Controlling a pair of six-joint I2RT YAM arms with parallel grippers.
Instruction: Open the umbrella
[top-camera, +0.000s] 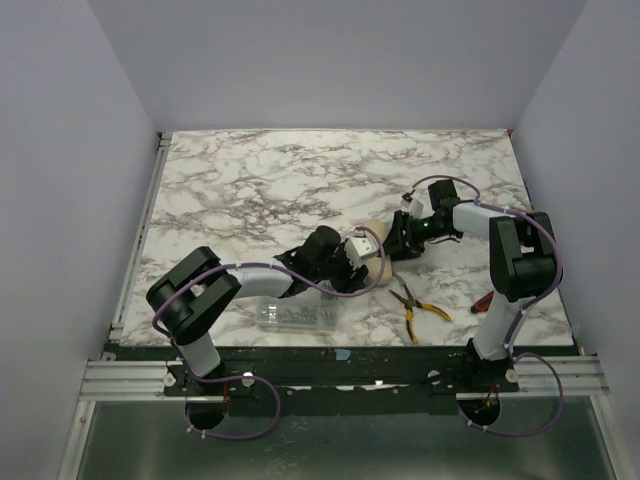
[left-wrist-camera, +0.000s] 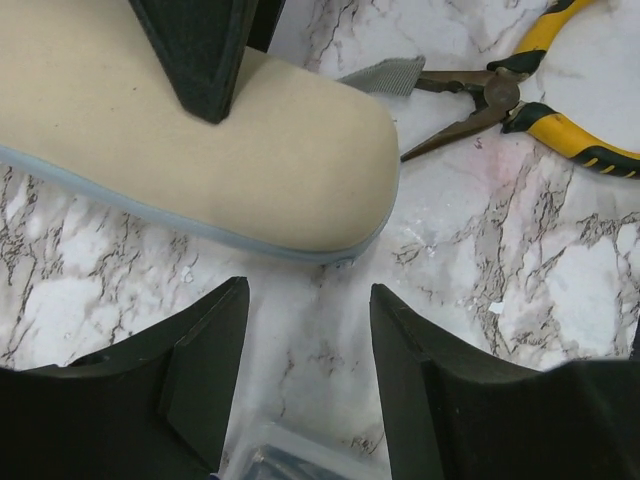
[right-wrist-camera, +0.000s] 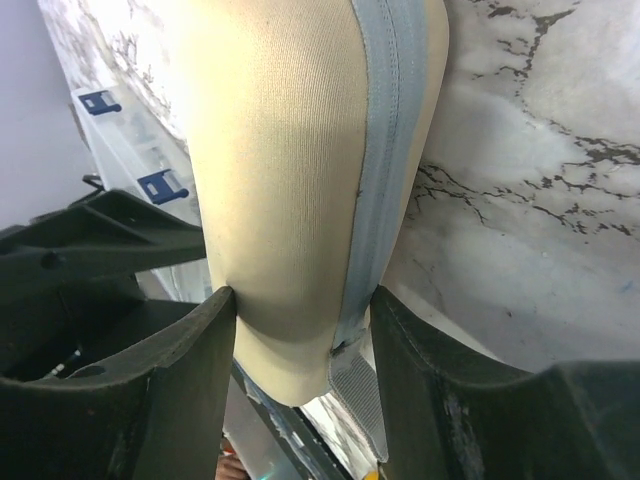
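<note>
Two arms: the left arm (top-camera: 250, 280) and the right arm (top-camera: 520, 260) both reached to the middle of the white, grey-veined marble counter (top-camera: 250, 180), meeting at one object from opposite sides.
Umbrella: the compact folded umbrella (top-camera: 365, 240), a rounded oblong bundled in a cream fabric sleeve with a pale blue-grey seam, lay flat at the centre of the overhead frame, sleeve on, not yet opened.
Right jaws: about half spread, they straddled one rounded end of the umbrella with a jaw pressed to each flank of the sleeve. They were gripping it, probably to pin the bundle so the other arm could work on it.
Left jaws: parted about halfway and empty, with bare marble between them. The umbrella lay just beyond their tips, in the upper left of the left wrist frame, with no contact visible.
Strap: a grey hook-and-loop tab (left-wrist-camera: 385, 75) stuck out at the gripped end; it probably needed undoing first.
Clutter: yellow-handled pliers (top-camera: 412, 305) lay right of centre near the lower edge of the counter. A clear plastic box of screws (top-camera: 297, 313) sat lower centre, just beside the left jaws, where it might get knocked.
</note>
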